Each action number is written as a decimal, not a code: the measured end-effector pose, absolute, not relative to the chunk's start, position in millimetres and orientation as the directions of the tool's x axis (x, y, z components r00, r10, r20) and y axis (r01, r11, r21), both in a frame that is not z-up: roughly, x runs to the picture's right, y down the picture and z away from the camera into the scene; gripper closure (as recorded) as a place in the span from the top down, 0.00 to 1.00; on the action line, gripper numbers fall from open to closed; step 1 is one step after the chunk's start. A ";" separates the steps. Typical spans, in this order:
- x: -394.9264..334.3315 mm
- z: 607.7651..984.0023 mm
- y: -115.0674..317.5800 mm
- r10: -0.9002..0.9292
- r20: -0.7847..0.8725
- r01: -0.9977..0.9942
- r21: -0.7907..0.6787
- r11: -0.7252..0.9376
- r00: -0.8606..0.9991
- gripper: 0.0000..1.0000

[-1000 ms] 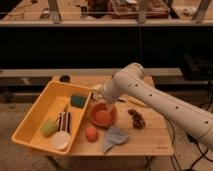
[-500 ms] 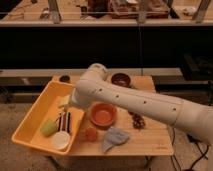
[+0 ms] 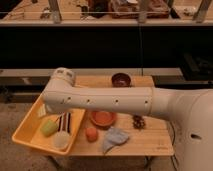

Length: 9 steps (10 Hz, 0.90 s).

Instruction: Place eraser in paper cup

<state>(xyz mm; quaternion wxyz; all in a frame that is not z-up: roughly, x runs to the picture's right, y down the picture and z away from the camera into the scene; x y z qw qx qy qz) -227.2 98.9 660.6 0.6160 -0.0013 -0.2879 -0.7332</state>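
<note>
Arm further over tray; tool perhaps just beside eraser

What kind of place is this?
Likely a robotics lab or workshop: cluttered workbenches behind, a wooden table holding a yellow tray, and a robot arm with its gripper over that tray.

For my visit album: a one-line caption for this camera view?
Robot arm reaches across the table, its gripper over the yellow tray where the striped eraser lies near the paper cup.

The tool (over the tray's left end) sits mostly hidden behind the arm; the eraser's far end likewise.
</note>
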 end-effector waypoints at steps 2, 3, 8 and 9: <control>-226.1 666.3 100.5 -0.890 0.373 0.907 0.409 -0.097 -0.263 0.80; -226.4 674.4 105.3 -0.876 0.394 0.909 0.401 -0.110 -0.280 0.80; -221.9 766.5 153.3 -0.806 0.483 0.915 0.365 -0.170 -0.342 0.80; -221.1 783.5 159.6 -0.800 0.492 0.919 0.354 -0.176 -0.343 0.80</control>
